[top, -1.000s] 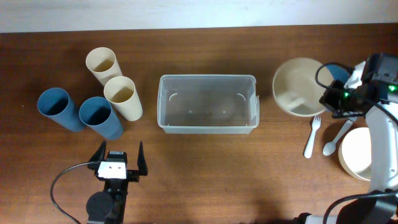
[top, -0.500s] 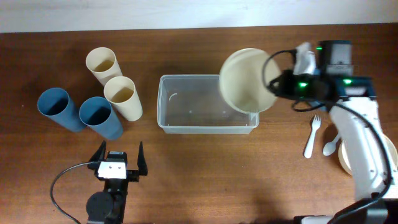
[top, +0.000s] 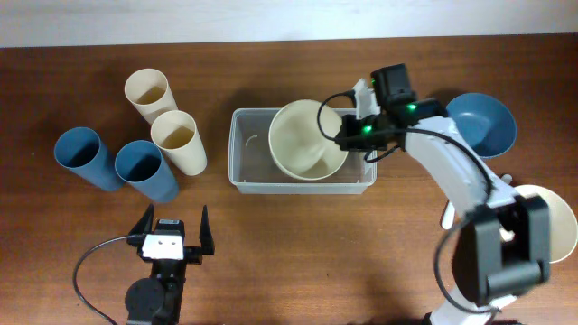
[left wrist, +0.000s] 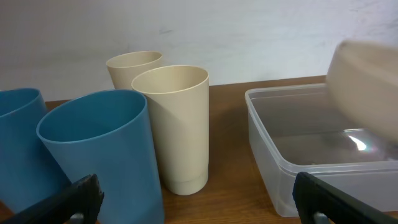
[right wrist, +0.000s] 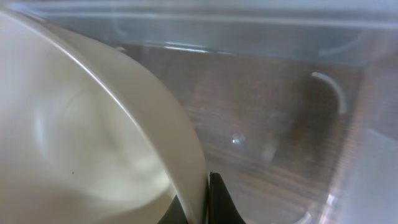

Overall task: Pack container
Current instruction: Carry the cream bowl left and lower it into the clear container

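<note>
The clear plastic container [top: 248, 149] lies at the table's middle; it also shows in the left wrist view [left wrist: 273, 155] and the right wrist view [right wrist: 298, 93]. My right gripper [top: 347, 135] is shut on the rim of a cream bowl [top: 302, 140] and holds it over the container's middle. In the right wrist view the bowl [right wrist: 81, 137] fills the left side, pinched by the fingers [right wrist: 202, 202]. My left gripper [top: 172, 227] is open and empty near the front edge, left of the container.
Two cream cups [top: 179, 142] [top: 148, 94] and two blue cups [top: 144, 170] [top: 86, 158] stand left of the container. A blue bowl [top: 483, 124] sits at the right, another cream bowl [top: 555, 221] at the right edge.
My right gripper has carried the cream bowl leftward from the right side to over the container and lowered it. This uncovered the blue bowl. The left arm has not moved.
</note>
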Robot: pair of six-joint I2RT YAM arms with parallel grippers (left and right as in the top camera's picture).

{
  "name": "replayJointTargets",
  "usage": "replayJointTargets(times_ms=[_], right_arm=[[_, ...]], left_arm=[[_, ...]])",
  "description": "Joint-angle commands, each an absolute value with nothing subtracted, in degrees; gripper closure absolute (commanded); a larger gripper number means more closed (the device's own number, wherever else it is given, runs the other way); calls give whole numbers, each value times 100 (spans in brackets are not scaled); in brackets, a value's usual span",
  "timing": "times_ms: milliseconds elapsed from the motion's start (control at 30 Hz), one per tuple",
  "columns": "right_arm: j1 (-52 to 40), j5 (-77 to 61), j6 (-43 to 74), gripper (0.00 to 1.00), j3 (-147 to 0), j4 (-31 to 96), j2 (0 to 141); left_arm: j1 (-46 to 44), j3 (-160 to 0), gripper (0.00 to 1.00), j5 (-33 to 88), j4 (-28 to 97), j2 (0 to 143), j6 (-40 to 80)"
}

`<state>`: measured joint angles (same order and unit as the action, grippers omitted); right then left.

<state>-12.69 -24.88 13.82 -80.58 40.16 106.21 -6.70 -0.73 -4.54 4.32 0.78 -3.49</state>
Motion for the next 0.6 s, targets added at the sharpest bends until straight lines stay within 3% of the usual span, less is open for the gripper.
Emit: replayJointTargets(times_ms=[0,233,333,400,567], right_arm=[[-1382,-2482,1509,96,-8156,3885,10881],[-1387,-2475,1546,96,-8154,3785,11039],[-1387,-2475,1546,91,-8156,3771,11039],[-1387,-2475,1546,83,-8156,3771,11039],[-1387,-2475,1546,82,-8154,3774,11039]], left_arm=[[-648,-51,1,-478,436,30,-419],[-648,-51,0,-478,436,30,-419],[-648,-51,1,-478,436,30,-419],[-648,-51,0,-478,436,30,-419],[-648,-51,0,-478,436,30,-419]])
